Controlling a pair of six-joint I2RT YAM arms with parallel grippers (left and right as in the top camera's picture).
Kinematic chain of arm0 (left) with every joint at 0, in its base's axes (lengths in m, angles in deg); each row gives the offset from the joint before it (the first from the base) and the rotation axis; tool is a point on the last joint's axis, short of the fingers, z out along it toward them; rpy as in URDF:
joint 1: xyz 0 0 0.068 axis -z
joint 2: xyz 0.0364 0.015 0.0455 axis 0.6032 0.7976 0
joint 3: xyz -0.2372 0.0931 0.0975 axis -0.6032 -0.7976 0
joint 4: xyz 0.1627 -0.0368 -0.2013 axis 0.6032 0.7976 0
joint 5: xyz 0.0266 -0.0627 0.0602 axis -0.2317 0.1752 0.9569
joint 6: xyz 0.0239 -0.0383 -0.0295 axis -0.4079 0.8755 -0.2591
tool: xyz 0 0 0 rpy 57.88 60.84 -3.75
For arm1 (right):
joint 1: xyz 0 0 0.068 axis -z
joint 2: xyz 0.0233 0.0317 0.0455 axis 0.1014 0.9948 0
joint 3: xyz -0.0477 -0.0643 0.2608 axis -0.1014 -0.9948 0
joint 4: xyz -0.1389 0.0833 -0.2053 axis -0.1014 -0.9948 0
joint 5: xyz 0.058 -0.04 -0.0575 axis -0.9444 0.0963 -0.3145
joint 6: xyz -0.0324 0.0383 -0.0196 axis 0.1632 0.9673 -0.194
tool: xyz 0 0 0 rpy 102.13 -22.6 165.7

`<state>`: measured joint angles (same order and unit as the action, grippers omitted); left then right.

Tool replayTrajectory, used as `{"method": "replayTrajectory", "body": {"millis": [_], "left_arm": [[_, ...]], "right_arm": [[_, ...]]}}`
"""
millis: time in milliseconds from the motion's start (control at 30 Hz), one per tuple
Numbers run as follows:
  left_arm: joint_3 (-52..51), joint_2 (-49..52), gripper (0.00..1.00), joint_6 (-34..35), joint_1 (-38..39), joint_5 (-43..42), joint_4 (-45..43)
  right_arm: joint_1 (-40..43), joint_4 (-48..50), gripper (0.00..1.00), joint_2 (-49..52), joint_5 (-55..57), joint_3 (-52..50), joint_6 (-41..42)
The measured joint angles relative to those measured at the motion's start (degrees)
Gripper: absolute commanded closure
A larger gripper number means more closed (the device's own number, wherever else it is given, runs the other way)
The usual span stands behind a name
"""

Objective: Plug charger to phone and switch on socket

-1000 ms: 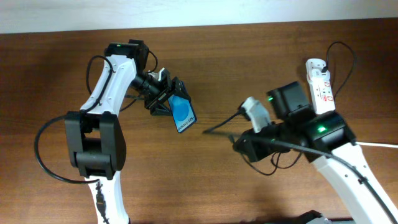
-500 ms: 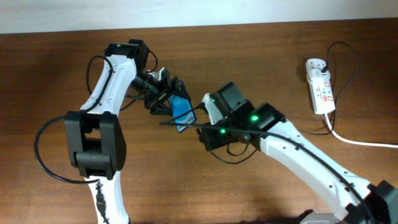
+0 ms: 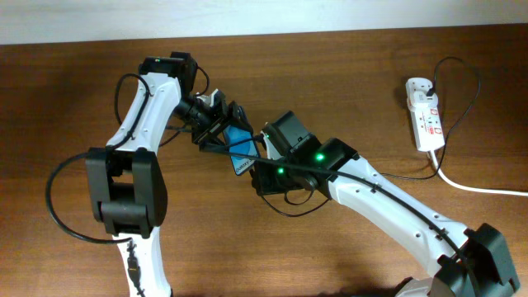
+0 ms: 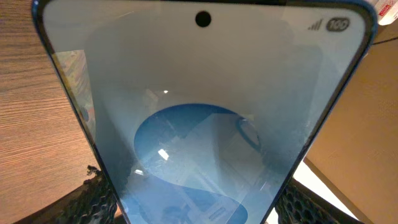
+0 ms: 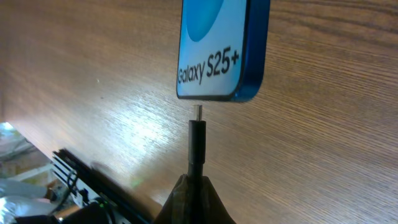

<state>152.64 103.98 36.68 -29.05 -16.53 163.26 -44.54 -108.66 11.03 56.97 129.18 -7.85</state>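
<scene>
Charger point(image 5: 196, 142) tip just below phone point(image 5: 219, 46), seemingly apart; overhead hides gap

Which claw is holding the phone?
The left claw clamps the phone; the right claw instead pinches the charger, its tip just short of the phone's bottom edge.
</scene>
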Motion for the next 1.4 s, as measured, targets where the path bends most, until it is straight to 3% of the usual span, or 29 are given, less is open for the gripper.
{"method": "replayTrajectory", "body": {"millis": [367, 1400], "left_arm": [[0.00, 0.00, 0.43, 0.00, 0.00, 0.00, 0.00], [0.00, 0.00, 0.43, 0.00, 0.00, 0.00, -0.22]], "right_arm": [[0.00, 0.39, 0.96, 0.00, -0.04, 0.00, 5.18], [0.00, -0.94, 0.96, 1.31, -1.07, -0.07, 4.83]]}}
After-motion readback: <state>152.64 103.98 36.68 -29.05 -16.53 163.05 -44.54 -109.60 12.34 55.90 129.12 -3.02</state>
